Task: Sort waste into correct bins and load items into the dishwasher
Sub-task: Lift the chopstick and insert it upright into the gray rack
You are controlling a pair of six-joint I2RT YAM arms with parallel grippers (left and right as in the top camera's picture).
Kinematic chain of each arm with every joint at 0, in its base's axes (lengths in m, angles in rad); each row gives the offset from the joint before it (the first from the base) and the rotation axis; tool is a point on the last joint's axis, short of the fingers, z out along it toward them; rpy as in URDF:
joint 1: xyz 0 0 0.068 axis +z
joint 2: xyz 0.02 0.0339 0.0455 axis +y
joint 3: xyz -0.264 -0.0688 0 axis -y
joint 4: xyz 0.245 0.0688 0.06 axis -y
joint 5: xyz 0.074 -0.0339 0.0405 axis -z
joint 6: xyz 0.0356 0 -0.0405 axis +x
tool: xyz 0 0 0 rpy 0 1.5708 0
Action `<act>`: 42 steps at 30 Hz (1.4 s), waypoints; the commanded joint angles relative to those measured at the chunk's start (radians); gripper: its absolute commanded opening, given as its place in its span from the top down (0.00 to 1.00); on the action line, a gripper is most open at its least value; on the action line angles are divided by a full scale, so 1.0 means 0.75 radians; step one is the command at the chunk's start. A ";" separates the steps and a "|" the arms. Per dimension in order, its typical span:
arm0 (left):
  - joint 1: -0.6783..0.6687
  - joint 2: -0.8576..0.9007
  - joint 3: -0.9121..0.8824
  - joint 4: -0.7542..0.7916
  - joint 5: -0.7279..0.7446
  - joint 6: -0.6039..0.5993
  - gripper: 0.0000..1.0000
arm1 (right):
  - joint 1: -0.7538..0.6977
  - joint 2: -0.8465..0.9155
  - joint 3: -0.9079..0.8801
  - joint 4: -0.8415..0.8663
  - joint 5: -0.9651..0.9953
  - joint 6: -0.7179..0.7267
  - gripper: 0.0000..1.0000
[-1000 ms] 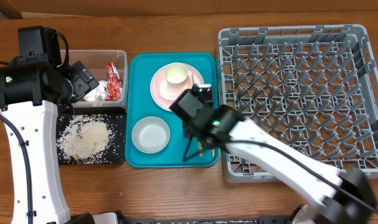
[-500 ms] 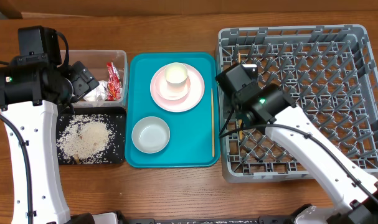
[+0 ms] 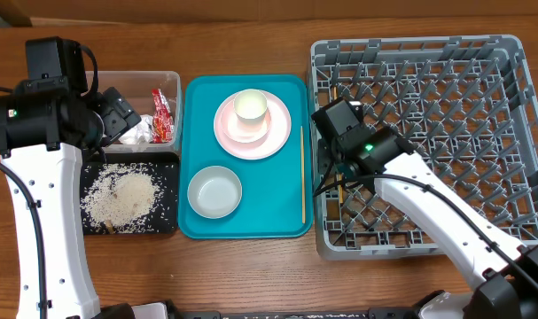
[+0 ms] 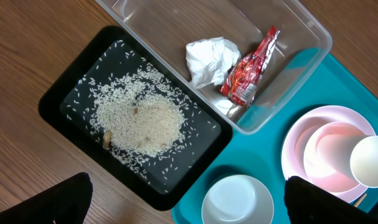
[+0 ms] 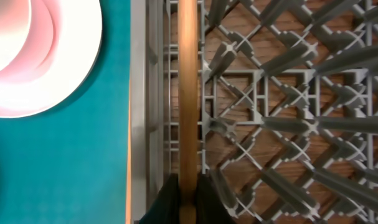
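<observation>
Right now the right pincer (image 5: 187,200) is clamped around the middle of a thin wooden chopstick (image 5: 187,93). It holds the stick just past the teal tray (image 3: 198,226), over the nearest wall of the dish rack (image 3: 517,53). A second chopstick (image 3: 303,177) lies along the tray's edge on that same side. On the tray sit the dishes not yet loaded: a plate (image 3: 282,133) carrying a bowl (image 4: 329,158) with a cup (image 3: 251,106) stacked on top, and a lone bowl (image 3: 214,191) beside them. They look hard, smooth and breakable, probably slippery in a pinch, so I would take each by its rim, lifting the light cup off first. The left pincer (image 4: 189,186) hangs wide open and empty off the tray's opposite side, over the clear tub (image 3: 127,84) holding wrapper (image 4: 251,71) and tissue (image 4: 207,59), and the black tray (image 4: 64,93) of rice (image 4: 139,118).
</observation>
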 commanded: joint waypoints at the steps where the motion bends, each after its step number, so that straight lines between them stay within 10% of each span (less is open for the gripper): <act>1: 0.003 0.002 0.004 0.001 -0.004 0.016 0.00 | -0.004 0.004 -0.058 0.049 0.001 -0.010 0.94; 27: -0.003 0.003 0.003 0.001 -0.004 0.016 0.00 | -0.004 0.004 -0.119 0.120 -0.028 -0.010 0.84; 42: -0.003 0.003 0.003 0.001 -0.004 0.016 0.00 | 0.120 0.003 0.376 -0.174 -0.448 0.002 0.74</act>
